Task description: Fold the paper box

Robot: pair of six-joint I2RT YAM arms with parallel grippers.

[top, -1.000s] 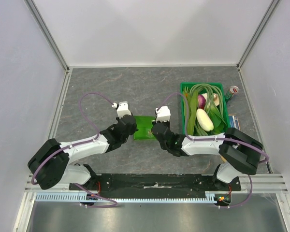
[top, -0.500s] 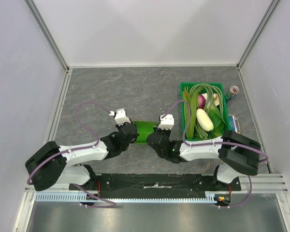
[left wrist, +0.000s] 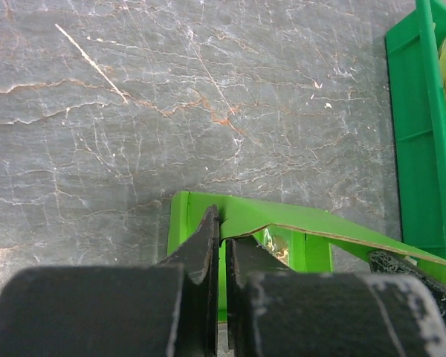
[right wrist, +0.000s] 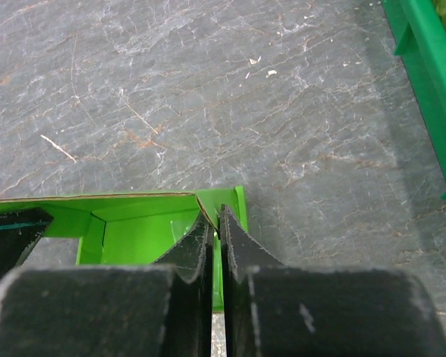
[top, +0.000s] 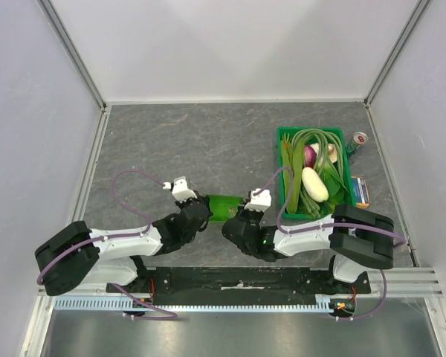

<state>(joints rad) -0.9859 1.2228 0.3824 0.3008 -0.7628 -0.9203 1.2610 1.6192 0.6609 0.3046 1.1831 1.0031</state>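
The lime-green paper box [top: 224,206] lies on the grey table between my two grippers, near the front edge. Its walls are partly raised, with one long panel leaning over the inside. My left gripper [top: 201,207] is shut on the box's left wall; in the left wrist view [left wrist: 221,236] the card edge runs between the black fingers. My right gripper [top: 241,210] is shut on the right wall; in the right wrist view [right wrist: 216,223] it pinches the card at the corner of the box [right wrist: 141,223]. The box [left wrist: 282,227] also shows past the left fingers.
A dark-green plastic crate [top: 314,172] with long beans, a white vegetable and a purple one stands to the right of the box. A small can [top: 357,139] and a flat packet [top: 360,190] lie beside the crate. The crate's wall [left wrist: 420,134] shows in the left wrist view.
Both grippers have drawn back toward the front edge of the table, bringing the box with them. The box was already partly folded and now looks narrower from front to back.
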